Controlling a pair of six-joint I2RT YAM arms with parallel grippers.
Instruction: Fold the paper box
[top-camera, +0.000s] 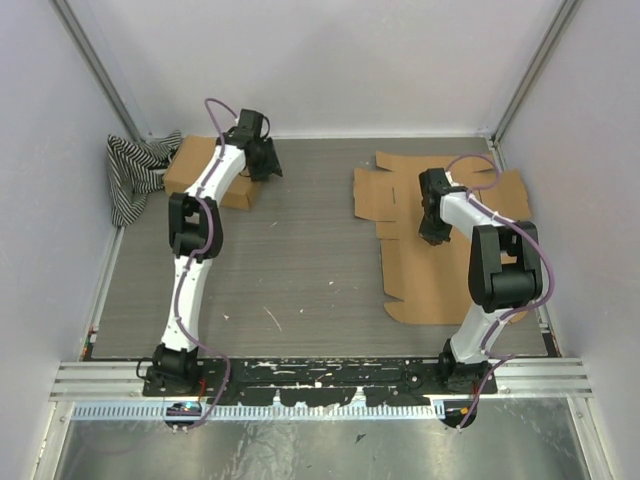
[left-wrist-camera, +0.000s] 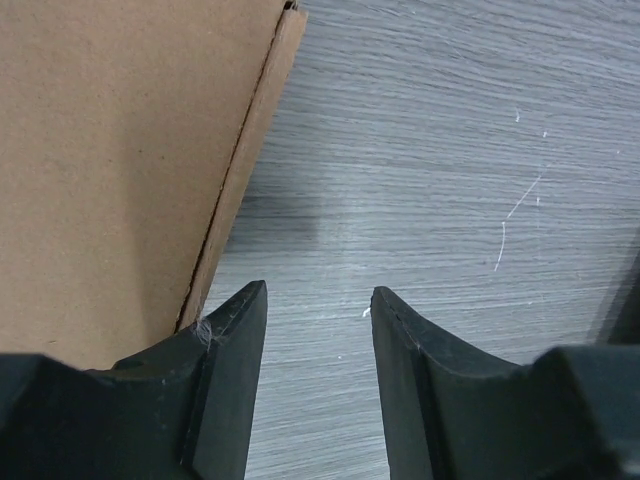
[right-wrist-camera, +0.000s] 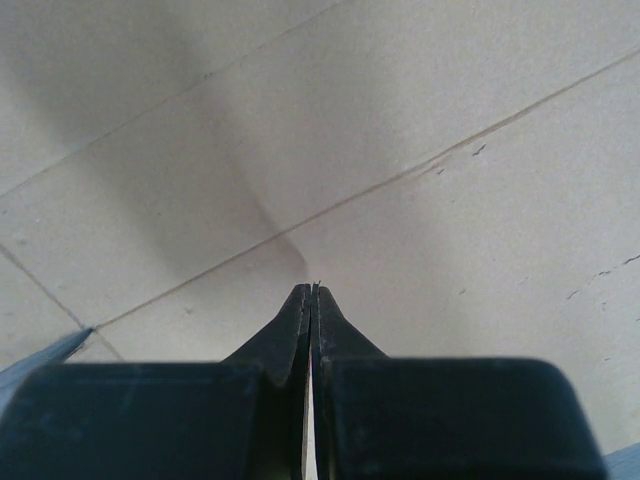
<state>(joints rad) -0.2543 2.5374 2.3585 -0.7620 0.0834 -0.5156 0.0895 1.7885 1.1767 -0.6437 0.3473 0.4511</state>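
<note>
A flat, unfolded brown cardboard sheet with crease lines lies on the right of the table; it fills the right wrist view. My right gripper is shut with nothing between its jaws, its tips pointing down at the middle of the sheet, close to a crease. A folded brown cardboard box stands at the far left. My left gripper is open and empty, just right of that box, over bare table.
A black-and-white striped cloth lies crumpled in the far left corner beside the box. White walls enclose the grey table on three sides. A metal rail runs along the near edge at the arm bases.
</note>
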